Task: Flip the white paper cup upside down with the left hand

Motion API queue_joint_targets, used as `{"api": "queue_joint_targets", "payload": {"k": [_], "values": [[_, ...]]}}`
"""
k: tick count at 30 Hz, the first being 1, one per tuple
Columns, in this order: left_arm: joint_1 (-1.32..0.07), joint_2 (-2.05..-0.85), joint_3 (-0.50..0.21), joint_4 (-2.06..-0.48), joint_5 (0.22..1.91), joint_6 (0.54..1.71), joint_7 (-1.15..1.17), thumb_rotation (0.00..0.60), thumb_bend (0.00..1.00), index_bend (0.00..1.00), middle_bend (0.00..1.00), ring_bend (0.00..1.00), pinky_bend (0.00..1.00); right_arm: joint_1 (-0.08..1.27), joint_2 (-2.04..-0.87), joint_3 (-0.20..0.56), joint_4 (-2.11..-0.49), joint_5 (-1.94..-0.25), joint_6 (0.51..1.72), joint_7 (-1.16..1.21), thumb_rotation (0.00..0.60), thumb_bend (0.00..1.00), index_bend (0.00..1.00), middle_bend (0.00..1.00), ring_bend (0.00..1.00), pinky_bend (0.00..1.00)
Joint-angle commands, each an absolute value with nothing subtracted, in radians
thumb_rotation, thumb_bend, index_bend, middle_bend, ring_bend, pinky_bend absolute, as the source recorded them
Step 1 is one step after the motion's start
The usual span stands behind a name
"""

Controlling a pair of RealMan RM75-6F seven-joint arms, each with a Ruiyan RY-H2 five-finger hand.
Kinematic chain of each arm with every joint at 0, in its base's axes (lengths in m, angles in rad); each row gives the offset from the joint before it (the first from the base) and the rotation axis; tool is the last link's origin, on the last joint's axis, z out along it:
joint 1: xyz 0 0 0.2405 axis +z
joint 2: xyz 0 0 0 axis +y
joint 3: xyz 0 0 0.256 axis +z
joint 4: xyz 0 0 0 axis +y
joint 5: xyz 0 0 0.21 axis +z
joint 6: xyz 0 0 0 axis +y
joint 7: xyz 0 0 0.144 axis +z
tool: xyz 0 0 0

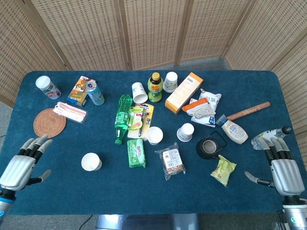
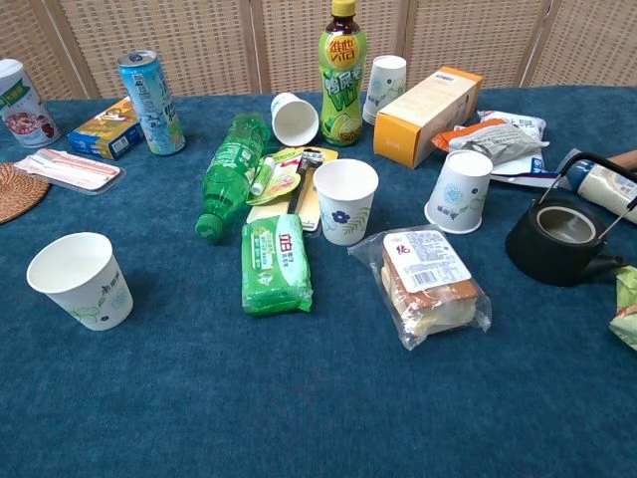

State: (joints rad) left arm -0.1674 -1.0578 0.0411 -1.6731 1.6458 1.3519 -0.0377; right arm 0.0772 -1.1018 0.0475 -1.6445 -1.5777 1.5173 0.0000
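Blue cloth crowds our cups: left hand, spread and empty, could grab the wrong one, not the near cup, or crush it.

In the chest view neither hand shows. The round woven rattan coaster is cut by the left edge, and the crinkled light-green snack packet by the right edge. The black cast-iron teapot hides part of the white squeeze bottle behind it. Print on the clear-wrapped sandwich packet is too small to read.
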Motion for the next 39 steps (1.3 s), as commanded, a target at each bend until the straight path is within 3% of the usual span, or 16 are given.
{"api": "queue_joint_targets", "payload": {"k": [1, 16, 28, 31, 34, 39], "values": [[-0.227, -1.055, 0.041, -1.704, 1.648, 1.264, -0.010, 0.600, 0.33, 0.00, 0.00, 0.00, 0.00, 0.075, -1.100, 0.046, -1.649, -1.580, 1.520, -0.002, 0.369, 0.00, 0.00, 0.00, 0.00, 0.00], [-0.350, -1.146, 0.032, -1.789, 1.538, 1.037, 0.175, 0.600, 0.33, 0.00, 0.00, 0.00, 0.00, 0.079, -1.098, 0.041, -1.651, -1.574, 1.502, 0.005, 0.370, 0.00, 0.00, 0.00, 0.00, 0.00], [-0.372, -1.269, 0.016, -1.721, 1.497, 1.042, 0.182, 0.600, 0.33, 0.00, 0.00, 0.00, 0.01, 0.079, -1.097, 0.043, -1.643, -1.570, 1.502, 0.024, 0.371, 0.00, 0.00, 0.00, 0.00, 0.00], [-0.377, -1.291, 0.014, -1.704, 1.497, 1.049, 0.178, 0.600, 0.33, 0.00, 0.00, 0.00, 0.08, 0.080, -1.096, 0.043, -1.643, -1.571, 1.501, 0.027, 0.374, 0.00, 0.00, 0.00, 0.00, 0.00], [-0.383, -1.306, 0.014, -1.696, 1.497, 1.050, 0.178, 0.600, 0.33, 0.00, 0.05, 0.08, 0.19, 0.080, -1.096, 0.042, -1.642, -1.571, 1.500, 0.028, 0.380, 0.00, 0.00, 0.00, 0.00, 0.00], [-0.388, -1.318, 0.019, -1.695, 1.494, 1.051, 0.191, 0.600, 0.33, 0.11, 0.26, 0.29, 0.38, 0.080, -1.097, 0.043, -1.641, -1.567, 1.499, 0.028, 0.383, 0.00, 0.00, 0.00, 0.00, 0.00]]}}
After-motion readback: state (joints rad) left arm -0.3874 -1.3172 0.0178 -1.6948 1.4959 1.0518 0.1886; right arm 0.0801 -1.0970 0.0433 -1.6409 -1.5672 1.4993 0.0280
